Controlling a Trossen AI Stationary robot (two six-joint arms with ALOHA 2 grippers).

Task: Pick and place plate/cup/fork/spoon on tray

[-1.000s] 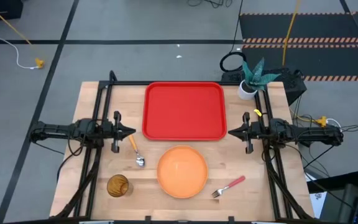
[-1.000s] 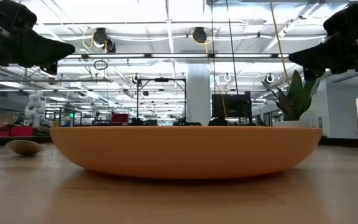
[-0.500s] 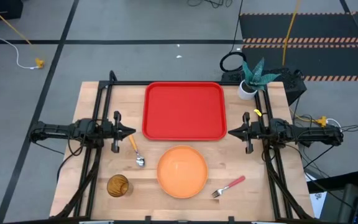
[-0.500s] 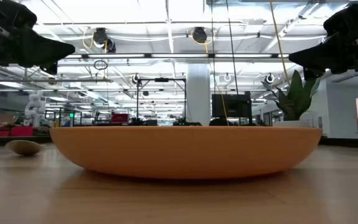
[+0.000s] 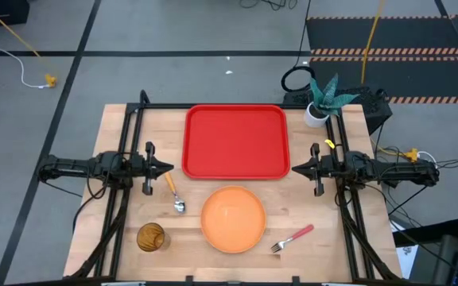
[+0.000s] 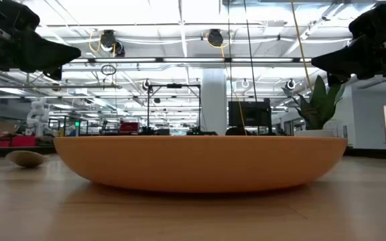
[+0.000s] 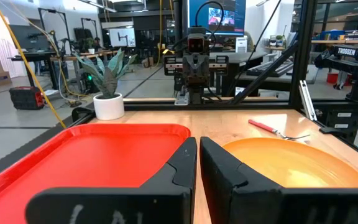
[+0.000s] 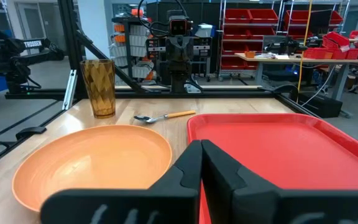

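Note:
The red tray (image 5: 236, 142) lies at the table's far middle. The orange plate (image 5: 233, 218) lies in front of it, near the front edge. The amber cup (image 5: 150, 237) stands upright at the front left. The orange-handled spoon (image 5: 172, 193) lies left of the plate, the pink-handled fork (image 5: 292, 237) to its right. My left gripper (image 5: 171, 168) hovers shut and empty at the tray's left edge; it also shows in the left wrist view (image 7: 198, 155). My right gripper (image 5: 294, 168) hovers shut and empty at the tray's right edge; it also shows in the right wrist view (image 8: 201, 158).
A white pot with a green plant (image 5: 320, 107) stands at the far right corner. Black frame rails (image 5: 126, 143) run along the table's left, right and far sides. Bare wood lies between the plate and the tray.

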